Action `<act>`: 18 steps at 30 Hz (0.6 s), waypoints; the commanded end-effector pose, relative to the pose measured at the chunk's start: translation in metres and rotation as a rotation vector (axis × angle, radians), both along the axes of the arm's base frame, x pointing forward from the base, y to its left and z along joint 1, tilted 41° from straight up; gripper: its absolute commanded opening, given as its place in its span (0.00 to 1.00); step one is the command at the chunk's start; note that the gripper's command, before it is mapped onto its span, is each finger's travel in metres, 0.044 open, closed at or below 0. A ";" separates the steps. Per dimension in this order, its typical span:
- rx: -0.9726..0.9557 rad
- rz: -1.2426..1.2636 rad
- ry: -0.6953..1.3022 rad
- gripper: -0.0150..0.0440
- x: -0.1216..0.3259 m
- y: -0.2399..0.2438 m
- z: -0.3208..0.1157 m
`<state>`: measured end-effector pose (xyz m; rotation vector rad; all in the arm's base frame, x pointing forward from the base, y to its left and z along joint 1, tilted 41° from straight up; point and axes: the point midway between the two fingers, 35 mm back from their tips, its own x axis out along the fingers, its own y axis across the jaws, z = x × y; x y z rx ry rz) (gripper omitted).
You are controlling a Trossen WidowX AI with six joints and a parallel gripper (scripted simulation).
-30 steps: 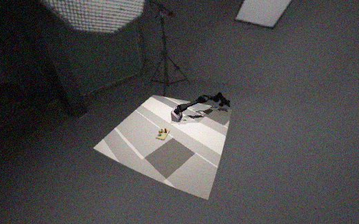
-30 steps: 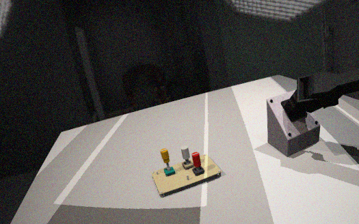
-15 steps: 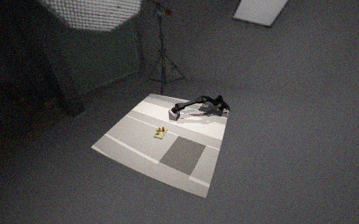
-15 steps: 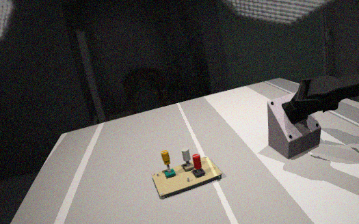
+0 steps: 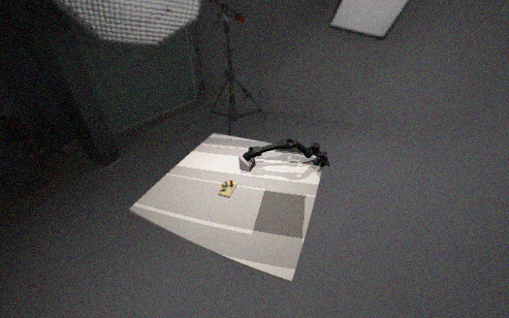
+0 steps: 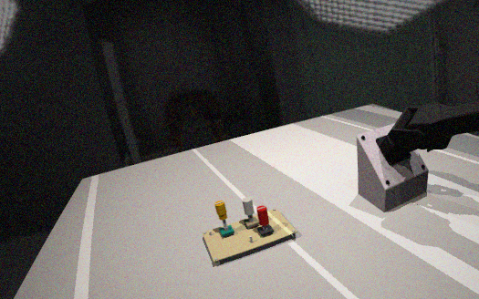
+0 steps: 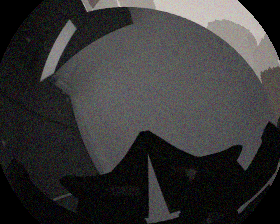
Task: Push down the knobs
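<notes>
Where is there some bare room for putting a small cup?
Likely between the board and the grey box, or between the board and the exterior view's left table edge. Crowded: on the board, around its three knobs.

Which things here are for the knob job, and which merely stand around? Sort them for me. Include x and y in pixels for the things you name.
For the job:
- circuit board (image 5: 227,192) (image 6: 234,248)
- yellow knob (image 6: 220,210)
- white knob (image 6: 247,207)
- red knob (image 6: 263,215)
- arm (image 5: 269,147) (image 6: 452,120) with its pincer (image 5: 325,160)
Which two knobs need pushing, I cannot tell for sure.

Just around:
- tripod stand (image 5: 230,73)
- white panel (image 5: 370,16)
</notes>
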<state>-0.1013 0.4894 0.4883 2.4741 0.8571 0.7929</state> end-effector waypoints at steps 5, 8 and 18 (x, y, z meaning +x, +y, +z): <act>-0.130 -0.122 -0.168 0.25 0.064 0.017 0.003; -0.185 -0.165 -0.227 0.25 0.090 0.022 0.002; -0.317 -0.298 -0.324 0.25 0.173 0.018 0.003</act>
